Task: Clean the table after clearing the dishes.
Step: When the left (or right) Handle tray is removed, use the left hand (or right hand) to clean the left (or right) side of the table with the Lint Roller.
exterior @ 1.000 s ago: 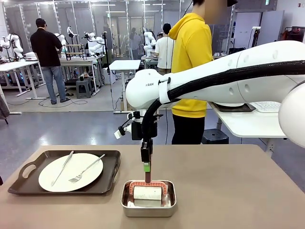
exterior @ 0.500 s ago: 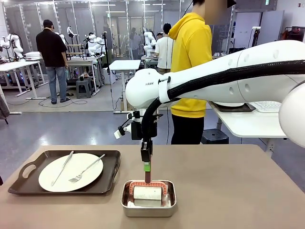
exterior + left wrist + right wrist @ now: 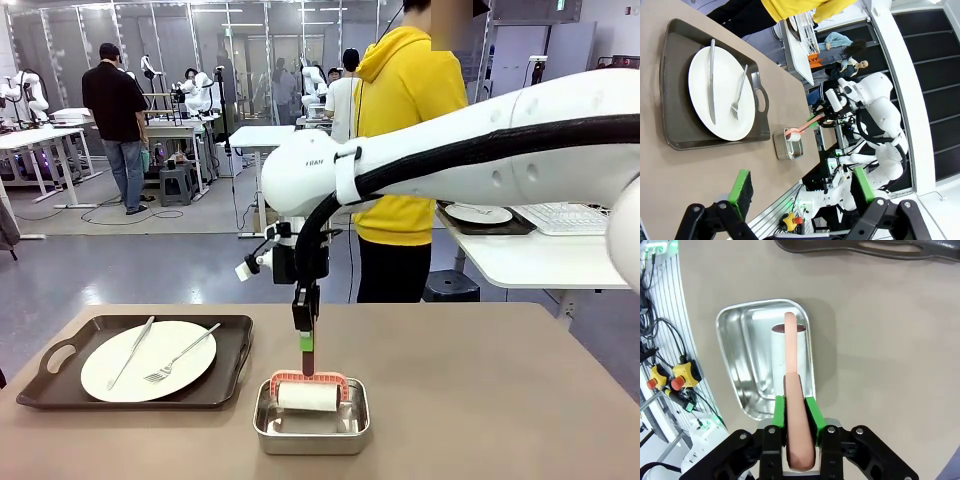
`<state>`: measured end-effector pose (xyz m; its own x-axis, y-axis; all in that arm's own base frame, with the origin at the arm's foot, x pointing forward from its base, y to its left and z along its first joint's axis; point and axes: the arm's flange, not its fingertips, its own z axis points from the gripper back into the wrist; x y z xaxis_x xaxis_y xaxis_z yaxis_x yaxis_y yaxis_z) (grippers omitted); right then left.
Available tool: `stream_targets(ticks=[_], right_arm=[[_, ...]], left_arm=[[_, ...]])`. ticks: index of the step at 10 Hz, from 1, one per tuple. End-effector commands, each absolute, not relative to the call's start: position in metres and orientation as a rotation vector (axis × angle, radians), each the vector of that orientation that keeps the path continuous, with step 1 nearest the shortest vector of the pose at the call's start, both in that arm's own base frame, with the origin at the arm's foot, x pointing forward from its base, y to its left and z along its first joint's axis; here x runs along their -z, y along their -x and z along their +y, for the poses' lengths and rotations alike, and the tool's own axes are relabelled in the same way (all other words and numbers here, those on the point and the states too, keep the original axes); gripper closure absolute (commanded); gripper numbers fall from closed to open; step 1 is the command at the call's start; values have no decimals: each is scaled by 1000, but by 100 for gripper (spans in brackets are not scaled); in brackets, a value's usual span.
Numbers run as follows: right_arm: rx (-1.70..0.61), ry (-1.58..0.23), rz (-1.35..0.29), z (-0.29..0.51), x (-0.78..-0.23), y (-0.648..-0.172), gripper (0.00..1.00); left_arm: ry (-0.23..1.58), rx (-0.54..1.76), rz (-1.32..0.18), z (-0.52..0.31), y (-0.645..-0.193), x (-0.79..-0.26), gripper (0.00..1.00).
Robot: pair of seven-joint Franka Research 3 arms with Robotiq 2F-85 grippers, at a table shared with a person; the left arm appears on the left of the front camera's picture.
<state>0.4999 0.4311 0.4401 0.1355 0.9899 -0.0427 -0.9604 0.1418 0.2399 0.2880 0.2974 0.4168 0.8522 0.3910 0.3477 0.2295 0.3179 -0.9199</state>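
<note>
Right arm (image 3: 480,150) stretched across, right gripper (image 3: 307,345) pointed down, clamped on roller handle (image 3: 790,360) over pan (image 3: 345,432), left gripper (image 3: 800,182) spread wide, table (image 3: 480,400) looked plain tan

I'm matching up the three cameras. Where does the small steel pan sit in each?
Front: steel pan at bottom centre, right of the tray.
Left wrist: pan near centre, just past the tray's handled end.
Right wrist: pan left of centre, under the held roller.
Shared landmark: the dark handled tray.
</note>
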Motion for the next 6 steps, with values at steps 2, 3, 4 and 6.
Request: stream_targets(ticks=[2, 3, 4, 6], right_arm=[[-1392, -158, 121, 413, -482, -454, 100], [-1376, -151, 112, 410, -491, -447, 100], [-1339, -160, 89, 404, -498, -444, 100], [-1195, -204, -5, 371, -505, -443, 100]], left_arm=[[1262, -109, -586, 299, -286, -419, 0], [1262, -109, -586, 299, -286, -419, 0], [1262, -109, -586, 299, -286, -419, 0], [1262, -109, -586, 299, -286, -419, 0]])
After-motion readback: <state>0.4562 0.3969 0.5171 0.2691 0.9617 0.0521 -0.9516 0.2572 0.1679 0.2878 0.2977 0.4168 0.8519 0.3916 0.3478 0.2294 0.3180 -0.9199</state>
